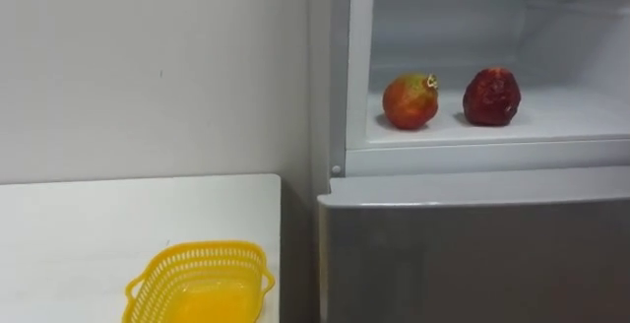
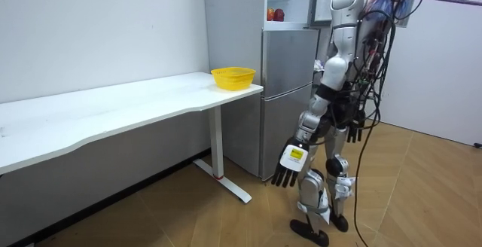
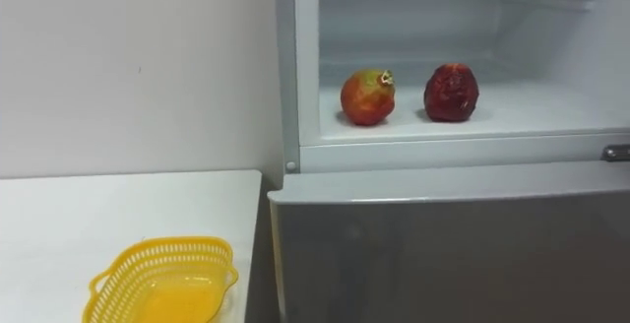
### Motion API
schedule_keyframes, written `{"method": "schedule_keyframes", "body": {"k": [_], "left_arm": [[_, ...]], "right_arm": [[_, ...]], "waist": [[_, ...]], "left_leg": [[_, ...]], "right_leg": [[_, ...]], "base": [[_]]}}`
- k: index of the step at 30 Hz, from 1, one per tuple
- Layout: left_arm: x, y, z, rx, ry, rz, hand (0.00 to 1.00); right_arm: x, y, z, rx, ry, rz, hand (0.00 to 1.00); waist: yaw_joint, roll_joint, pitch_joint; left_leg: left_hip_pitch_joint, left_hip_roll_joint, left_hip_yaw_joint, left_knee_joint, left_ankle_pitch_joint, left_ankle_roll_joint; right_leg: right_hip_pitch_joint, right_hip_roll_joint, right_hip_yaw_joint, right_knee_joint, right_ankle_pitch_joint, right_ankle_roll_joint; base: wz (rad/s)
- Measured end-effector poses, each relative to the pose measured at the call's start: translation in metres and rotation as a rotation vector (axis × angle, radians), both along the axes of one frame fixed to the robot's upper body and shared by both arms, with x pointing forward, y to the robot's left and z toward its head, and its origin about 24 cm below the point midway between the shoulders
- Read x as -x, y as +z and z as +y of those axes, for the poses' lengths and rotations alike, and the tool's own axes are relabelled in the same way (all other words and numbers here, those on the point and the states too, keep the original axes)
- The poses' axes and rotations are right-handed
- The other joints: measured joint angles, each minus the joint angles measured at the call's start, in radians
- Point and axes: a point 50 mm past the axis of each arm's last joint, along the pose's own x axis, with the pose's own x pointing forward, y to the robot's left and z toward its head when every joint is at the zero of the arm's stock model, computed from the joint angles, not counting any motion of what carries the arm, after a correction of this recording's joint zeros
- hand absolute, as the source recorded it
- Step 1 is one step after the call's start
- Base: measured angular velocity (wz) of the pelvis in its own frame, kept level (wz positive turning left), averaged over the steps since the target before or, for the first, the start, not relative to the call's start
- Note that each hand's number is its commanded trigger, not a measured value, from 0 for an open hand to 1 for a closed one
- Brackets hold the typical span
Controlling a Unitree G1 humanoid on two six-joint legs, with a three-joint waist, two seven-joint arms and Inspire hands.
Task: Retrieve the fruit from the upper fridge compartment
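Nearest, at lower left, an empty yellow basket (image 1: 197, 282) sits on the white table (image 1: 89, 220). At right, the fridge (image 1: 472, 259) has its upper compartment open; inside, a pomegranate (image 1: 410, 101) and a dark red fruit (image 1: 491, 96) stand side by side, apart. The left hand (image 2: 288, 170) hangs with its fingers loosely apart. The right hand (image 2: 354, 132) hangs at the hip, and it is open.

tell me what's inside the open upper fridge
Two fruits, apart, on the white shelf: an orange-red round pomegranate left, a dark red wrinkled fruit right. Its top is cut off.
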Motion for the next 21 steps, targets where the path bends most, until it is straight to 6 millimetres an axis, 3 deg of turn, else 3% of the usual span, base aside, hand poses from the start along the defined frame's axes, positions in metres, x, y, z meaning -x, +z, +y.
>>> {"method": "schedule_keyframes", "body": {"k": [11, 18, 20, 21], "left_arm": [[0.006, -0.004, -0.011, 0.166, 0.016, -0.010, 0.00], [-0.002, -0.004, -0.010, 0.171, -0.032, -0.030, 0.00], [-0.006, -0.004, -0.011, 0.167, -0.071, -0.026, 0.00], [-0.008, -0.004, -0.011, 0.164, -0.080, -0.027, 0.00]], "right_arm": [[0.000, 0.000, -0.001, 0.045, -0.103, -0.016, 0.00], [-0.017, 0.003, -0.008, 0.141, -0.218, -0.141, 0.00], [-0.030, 0.007, -0.013, 0.183, -0.223, -0.217, 0.00], [-0.046, 0.011, -0.017, 0.203, -0.265, -0.309, 0.00]], "waist": [[-0.016, 0.000, -0.0029], [-0.032, 0.000, -0.0061], [-0.035, 0.006, -0.0064], [-0.042, 0.011, -0.0059]], "left_leg": [[-0.011, 0.000, 0.004, -0.002, -0.001, 0.001], [-0.028, 0.001, 0.006, 0.001, 0.000, 0.001], [-0.044, 0.002, 0.011, 0.003, 0.000, 0.001], [-0.046, 0.003, 0.018, 0.005, 0.001, 0.001]], "right_leg": [[-0.016, 0.001, 0.011, 0.000, -0.006, 0.001], [-0.039, -0.001, 0.014, 0.004, -0.009, 0.000], [-0.058, -0.001, 0.015, 0.016, -0.007, -0.001], [-0.069, -0.002, 0.017, 0.019, -0.005, -0.003]], "base": [[-0.03], [-0.01], [-0.11], [-0.13]]}}
